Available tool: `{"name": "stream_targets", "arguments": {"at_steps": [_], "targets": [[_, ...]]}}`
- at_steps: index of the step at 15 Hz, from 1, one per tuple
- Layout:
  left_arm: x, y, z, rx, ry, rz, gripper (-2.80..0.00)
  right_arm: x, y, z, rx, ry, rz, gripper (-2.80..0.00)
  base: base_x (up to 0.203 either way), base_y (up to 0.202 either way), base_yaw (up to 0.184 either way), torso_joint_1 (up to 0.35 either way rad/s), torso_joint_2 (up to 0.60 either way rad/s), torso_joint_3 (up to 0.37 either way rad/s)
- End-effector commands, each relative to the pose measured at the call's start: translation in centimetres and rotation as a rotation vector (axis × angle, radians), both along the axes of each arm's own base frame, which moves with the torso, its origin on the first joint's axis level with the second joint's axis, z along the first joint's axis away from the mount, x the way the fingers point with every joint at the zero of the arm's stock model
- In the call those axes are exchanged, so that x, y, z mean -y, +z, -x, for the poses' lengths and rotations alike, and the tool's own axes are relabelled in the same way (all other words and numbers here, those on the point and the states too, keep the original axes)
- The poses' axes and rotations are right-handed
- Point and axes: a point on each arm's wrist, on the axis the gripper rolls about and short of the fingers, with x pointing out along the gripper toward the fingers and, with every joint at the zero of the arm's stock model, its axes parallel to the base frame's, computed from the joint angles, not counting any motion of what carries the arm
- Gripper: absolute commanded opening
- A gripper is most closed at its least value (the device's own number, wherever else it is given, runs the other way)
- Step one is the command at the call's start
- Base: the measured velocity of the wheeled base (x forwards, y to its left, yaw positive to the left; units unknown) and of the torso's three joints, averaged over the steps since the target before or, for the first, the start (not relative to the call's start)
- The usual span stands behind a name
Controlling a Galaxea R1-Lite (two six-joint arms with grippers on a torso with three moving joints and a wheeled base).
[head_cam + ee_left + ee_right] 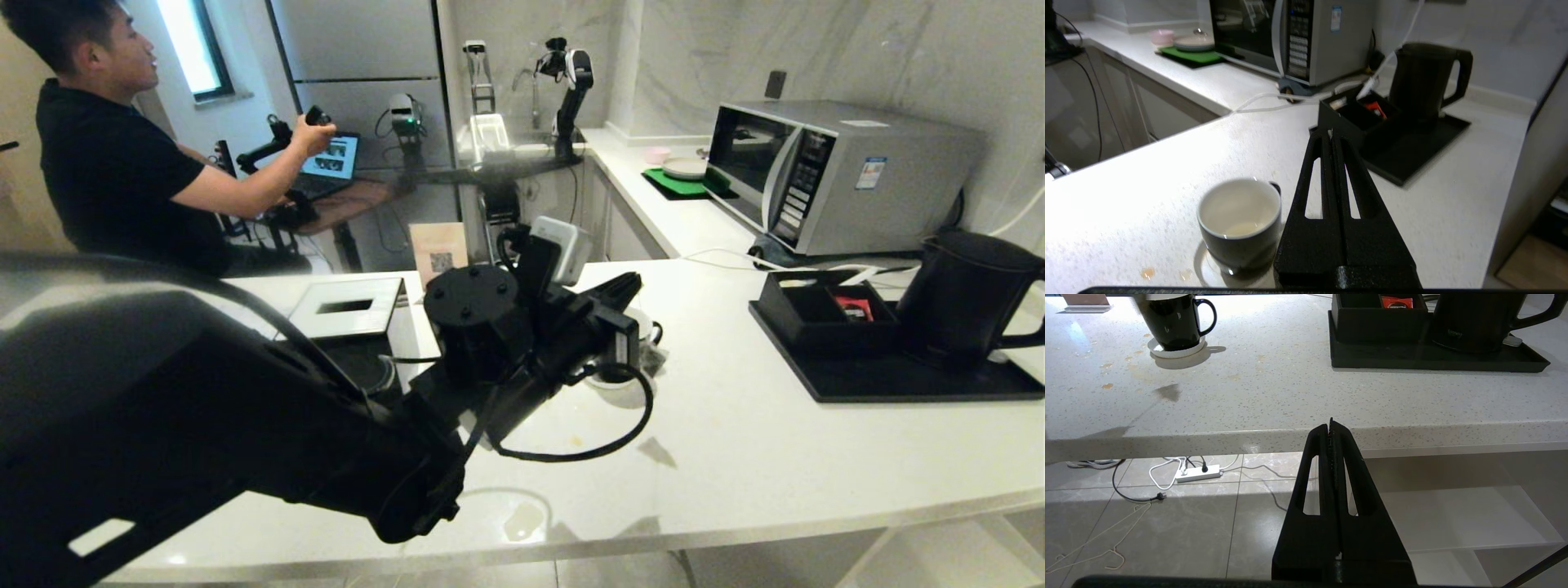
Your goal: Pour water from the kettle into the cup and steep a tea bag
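The robot's left tool (1332, 134) hangs over the middle of the white surface (735, 457), its two black fingers pressed flat together and pinching the string of a hanging tea bag, just beside the cup (1240, 224). The cup, black outside and white within, stands upright on a small white coaster (1175, 349), with a shallow pale residue at its bottom and brownish drips on the surface near it. Well apart to the right, the kettle (963, 298) stands on a black tray (898, 380) at the far right, next to a black box (816, 314) holding a red packet (855, 308). The right tool (1332, 426) is held outside and above the near edge of the surface, its fingers likewise pressed together but empty. A microwave (824, 175) sits far right; a person (122, 139) sits at far left.
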Motion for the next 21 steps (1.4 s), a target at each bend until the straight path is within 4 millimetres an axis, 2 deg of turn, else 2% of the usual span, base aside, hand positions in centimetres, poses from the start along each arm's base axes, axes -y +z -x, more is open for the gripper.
{"name": "stream_targets", "arguments": {"at_steps": [1, 7, 21], "targets": [[-0.1, 0.8, -0.9, 0.024, 0.018, 0.024, -2.80, 0.0, 0.0, 0.0, -0.002, 0.000, 0.000, -2.80, 0.000, 0.000, 0.000, 0.000, 0.00, 0.000], [0.3, 2.5, -3.5, 0.042, 0.035, 0.033, -2.80, 0.0, 0.0, 0.0, -0.002, 0.000, 0.000, -2.80, 0.000, 0.000, 0.000, 0.000, 0.00, 0.000], [1.4, 3.3, -7.7, 0.026, 0.010, -0.006, -2.80, 0.0, 0.0, 0.0, -0.002, 0.001, 0.000, -2.80, 0.000, 0.000, 0.000, 0.000, 0.00, 0.000]]}}
